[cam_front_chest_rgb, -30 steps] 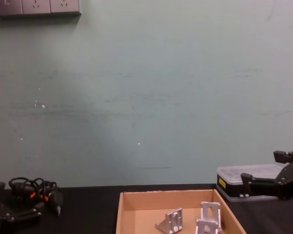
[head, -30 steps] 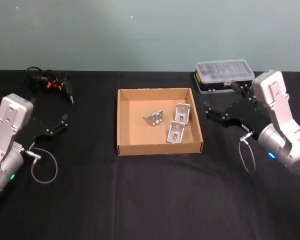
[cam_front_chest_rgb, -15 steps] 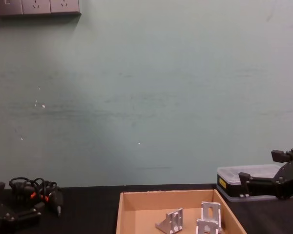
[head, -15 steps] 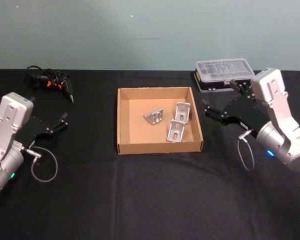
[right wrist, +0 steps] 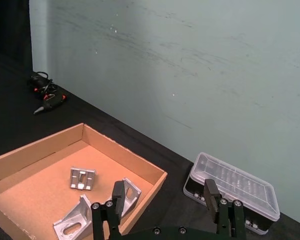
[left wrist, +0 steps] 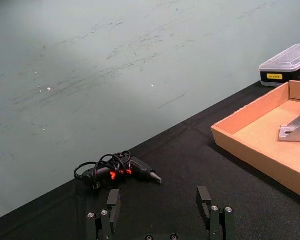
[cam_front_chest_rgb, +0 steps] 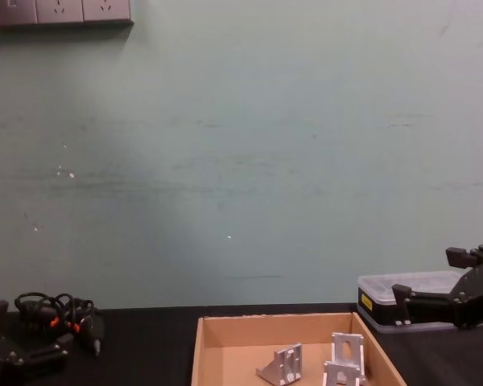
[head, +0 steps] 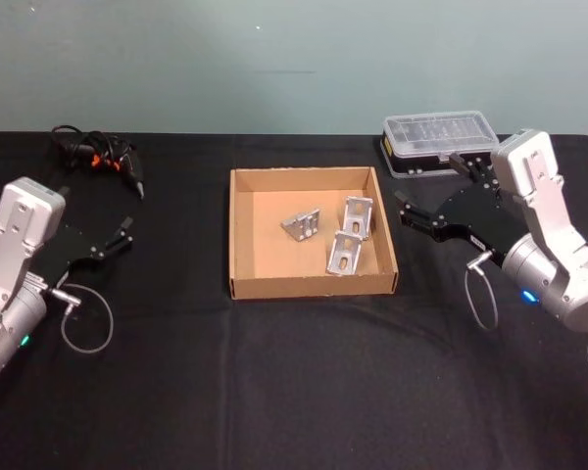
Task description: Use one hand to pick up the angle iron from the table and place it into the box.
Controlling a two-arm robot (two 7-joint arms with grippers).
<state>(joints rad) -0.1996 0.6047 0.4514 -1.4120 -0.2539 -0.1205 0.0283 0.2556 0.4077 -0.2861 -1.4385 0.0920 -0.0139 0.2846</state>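
Note:
The tan box (head: 314, 288) sits mid-table on the black table (head: 274, 392). Three silver angle irons lie inside it: one at the centre (head: 301, 226), one at the back right (head: 359, 217), one at the front right (head: 343, 256). My right gripper (head: 429, 188) hovers open just right of the box, holding nothing; the right wrist view shows its fingers (right wrist: 118, 192) spread above the box's right wall (right wrist: 149, 187). My left gripper (head: 96, 213) stays open and empty at the far left, well away from the box (left wrist: 260, 155).
A black case with a clear lid (head: 439, 147) stands behind the right gripper at the back right. A black tool with coiled cable and orange marks (head: 98, 159) lies at the back left. A wire loop (head: 86, 328) hangs by the left arm.
The right gripper has stayed in place, staying open. The left arm has barely shifted. The angle irons have not moved.

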